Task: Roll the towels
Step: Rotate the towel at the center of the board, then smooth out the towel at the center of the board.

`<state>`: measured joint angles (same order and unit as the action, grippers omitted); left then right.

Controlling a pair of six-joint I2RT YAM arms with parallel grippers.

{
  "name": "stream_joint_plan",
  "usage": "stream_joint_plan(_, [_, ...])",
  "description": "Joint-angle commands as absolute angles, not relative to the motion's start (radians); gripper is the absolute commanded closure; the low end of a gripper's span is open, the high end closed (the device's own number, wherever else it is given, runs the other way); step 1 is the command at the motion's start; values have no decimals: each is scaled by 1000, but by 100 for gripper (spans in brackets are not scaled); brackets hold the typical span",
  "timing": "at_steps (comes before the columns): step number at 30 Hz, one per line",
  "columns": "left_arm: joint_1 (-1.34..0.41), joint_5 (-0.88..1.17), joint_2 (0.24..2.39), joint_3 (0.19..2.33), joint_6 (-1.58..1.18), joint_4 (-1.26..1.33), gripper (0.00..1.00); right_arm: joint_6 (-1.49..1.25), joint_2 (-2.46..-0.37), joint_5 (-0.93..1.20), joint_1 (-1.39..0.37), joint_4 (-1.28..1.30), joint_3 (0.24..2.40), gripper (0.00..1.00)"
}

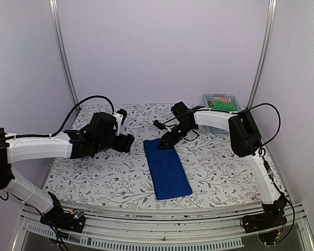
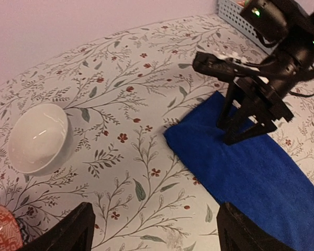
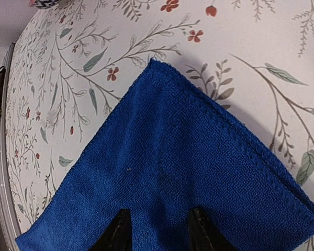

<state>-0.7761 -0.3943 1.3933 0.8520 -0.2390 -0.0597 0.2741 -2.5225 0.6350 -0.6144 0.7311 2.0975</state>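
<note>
Towel: the royal-blue, long, narrow terry towel (image 1: 167, 170) is lying flat and unrolled on the white flower-printed table cover (image 1: 94, 172), one short end towards the arm bases and the other towards the back wall.
My right pincer (image 2: 226, 135): I am pressing both fingertips down on the far short end of the blue towel. The jaws are standing partly apart, flat cloth is showing between them, and nothing is being pinched.
My left pincer (image 2: 157, 235): I am holding it wide open above bare table to the left of the blue towel, touching nothing.
Brick-red towel: it is not showing in any view.
Bowl: a plain white glossy bowl (image 2: 39, 138) is sitting upright, well to the left of the blue towel. From above, my left arm is hiding it.
Patterned cloth: an edge of orange patterned cloth (image 2: 1, 230) is peeking in beside the bowl, on the side away from the blue towel.
Basket: a pale blue slotted plastic basket (image 1: 205, 99) is standing beyond the blue towel's far end and to its right, with a bright green cloth (image 1: 220, 105) lying in it.
In the way: only my right forearm is crossing between the blue towel and the basket.
</note>
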Motion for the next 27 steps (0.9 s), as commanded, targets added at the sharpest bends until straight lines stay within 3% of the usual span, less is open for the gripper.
stream_joint_plan(1, [-801, -84, 1410, 844, -244, 6, 20, 171, -2553, 556, -568, 719, 2098, 58])
stream_joint_plan(8, [-890, -17, 1511, 846, -229, 31, 25, 141, -2460, 526, -494, 687, 1961, 51])
stream_joint_plan(13, [-952, -34, 1588, 889, -189, -4, 28, 256, -2375, 730, -483, 744, 1964, 50])
stream_joint_plan(17, [-955, -58, 1568, 875, -211, -9, 30, 356, -2160, 785, -483, 750, 1860, 47])
stream_joint_plan(19, [-936, -69, 1554, 852, -264, -13, 38, 386, -2058, 751, -483, 711, 1756, 47])
stream_joint_plan(23, [-887, 58, 1556, 795, -349, 20, 61, 402, -1916, 693, -483, 660, 1524, 49])
stream_joint_plan(27, [-872, 258, 1600, 746, -391, 134, 57, 434, -1831, 670, -484, 625, 1344, 54])
